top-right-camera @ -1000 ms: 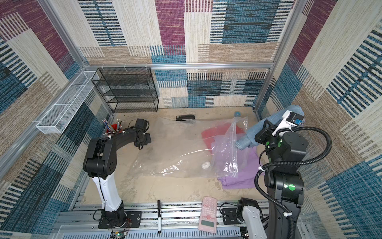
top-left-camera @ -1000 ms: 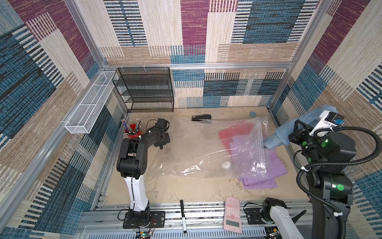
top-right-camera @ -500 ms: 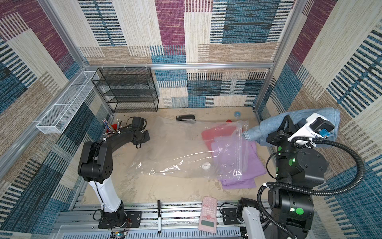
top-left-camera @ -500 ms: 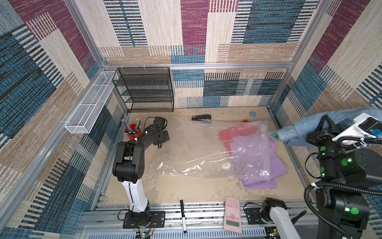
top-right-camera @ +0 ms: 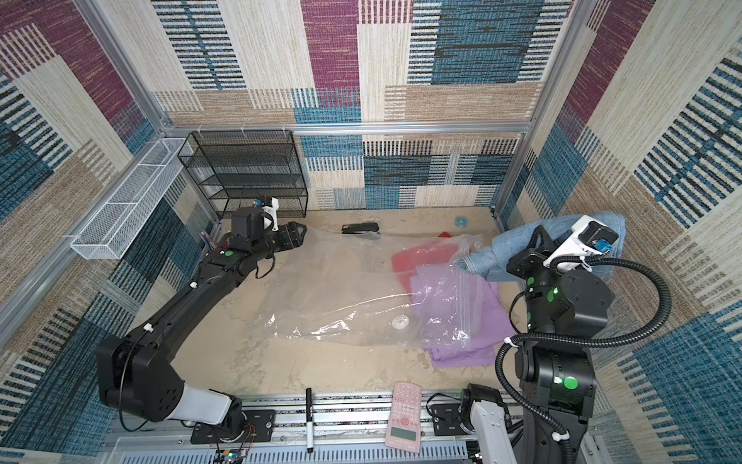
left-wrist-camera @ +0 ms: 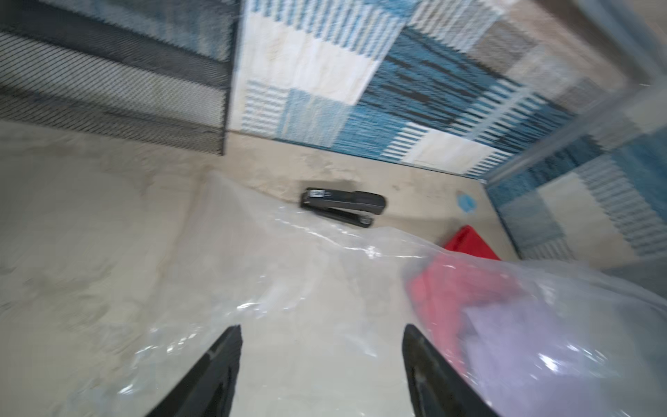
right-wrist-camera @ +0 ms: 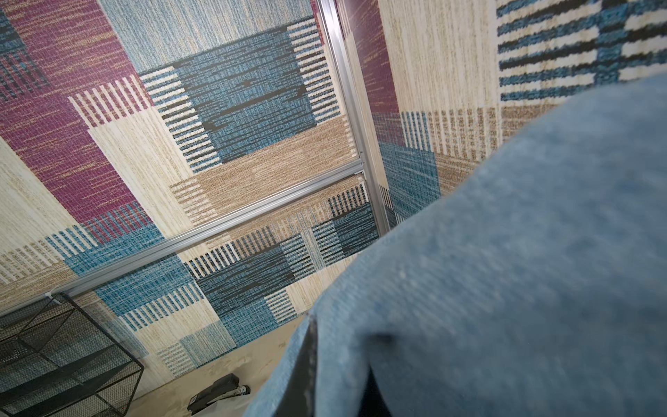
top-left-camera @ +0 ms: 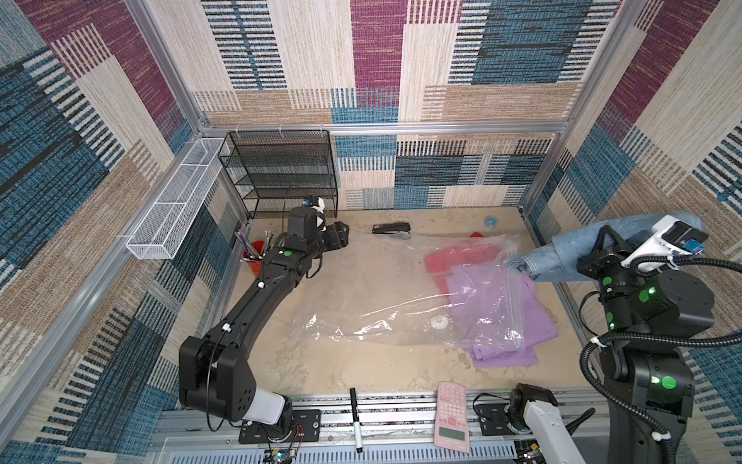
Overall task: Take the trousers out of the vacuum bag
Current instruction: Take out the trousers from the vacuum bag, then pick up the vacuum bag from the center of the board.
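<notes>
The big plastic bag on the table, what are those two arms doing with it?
They are taking trousers out of the plastic bag. The right gripper holds the denim trousers up in the air beside the bag's mouth. The left gripper hangs open over the bag's other end. The red trousers and lilac trousers lie partly under the plastic.

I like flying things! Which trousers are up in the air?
The blue denim trousers: they hang lifted, while the red trousers and lilac trousers lie flat, partly under the vacuum bag.
</notes>
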